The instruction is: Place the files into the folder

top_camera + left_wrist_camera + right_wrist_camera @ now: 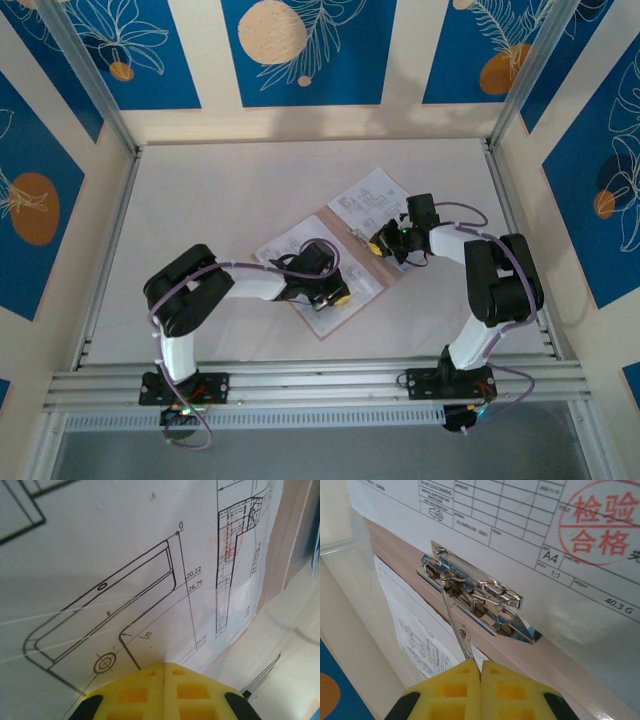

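Folder (372, 270) lies askew near the table's (230, 190) middle. 1 white printed file rests on it, another lies on the table at its far edge.

Left gripper (338, 294): fingers pressed together, tips down on the near-left sheet (100, 545).

Right gripper (481, 664): fingers pressed together at the metal clip's (480, 595) wire lever. The lever looks pinched.

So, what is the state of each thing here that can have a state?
Folder: open, flat on the table.
Files: loose, one on the folder, one on the table beside it.
Metal clip: on the folder; clamped or not, unclear.
Left gripper: shut, over a drawing sheet.
Right gripper: shut, by the clip.
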### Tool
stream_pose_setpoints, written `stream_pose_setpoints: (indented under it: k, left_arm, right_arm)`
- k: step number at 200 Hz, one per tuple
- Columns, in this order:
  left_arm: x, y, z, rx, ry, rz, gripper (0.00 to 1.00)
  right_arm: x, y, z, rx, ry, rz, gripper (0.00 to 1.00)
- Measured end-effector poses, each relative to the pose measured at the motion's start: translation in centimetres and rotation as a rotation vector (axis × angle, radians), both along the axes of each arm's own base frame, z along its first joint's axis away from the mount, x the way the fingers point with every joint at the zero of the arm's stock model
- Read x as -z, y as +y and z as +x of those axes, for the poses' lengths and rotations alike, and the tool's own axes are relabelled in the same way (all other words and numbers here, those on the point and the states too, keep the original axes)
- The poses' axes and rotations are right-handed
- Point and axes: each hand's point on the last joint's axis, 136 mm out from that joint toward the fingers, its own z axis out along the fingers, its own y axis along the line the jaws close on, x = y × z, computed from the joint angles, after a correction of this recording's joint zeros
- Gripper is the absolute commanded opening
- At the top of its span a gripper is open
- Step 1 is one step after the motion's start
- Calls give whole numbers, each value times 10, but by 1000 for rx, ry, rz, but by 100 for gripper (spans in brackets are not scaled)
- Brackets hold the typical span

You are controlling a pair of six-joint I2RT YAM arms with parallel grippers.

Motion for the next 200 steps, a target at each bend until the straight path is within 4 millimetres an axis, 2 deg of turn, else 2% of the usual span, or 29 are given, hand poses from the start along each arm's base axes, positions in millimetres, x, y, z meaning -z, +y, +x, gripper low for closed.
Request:
stream_pose_setpoints:
  k: [200]
  left_arm:
    - [1, 20, -1, -28, -10, -7, 0]
  right_arm:
    - [18, 2, 1, 41, 98, -85, 0]
